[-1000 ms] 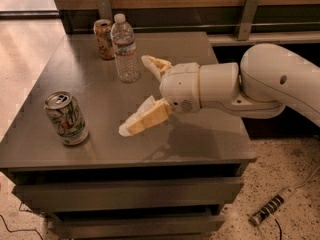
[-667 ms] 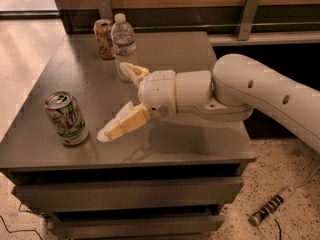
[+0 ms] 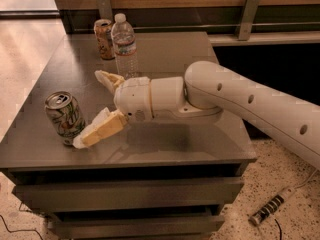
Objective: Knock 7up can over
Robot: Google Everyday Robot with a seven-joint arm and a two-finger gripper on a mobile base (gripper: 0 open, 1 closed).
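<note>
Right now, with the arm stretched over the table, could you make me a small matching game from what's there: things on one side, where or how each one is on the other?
Things:
1. 7up can
2. orange-brown can
3. water bottle
4. end effector

Place or state:
A. fingers spread open, hovering over the table
B. clear, white cap, upright toward the back
C. upright near the front edge, silver top showing
D. at the back corner, beside the bottle

Pairs: 1-C, 2-D, 3-B, 4-A
</note>
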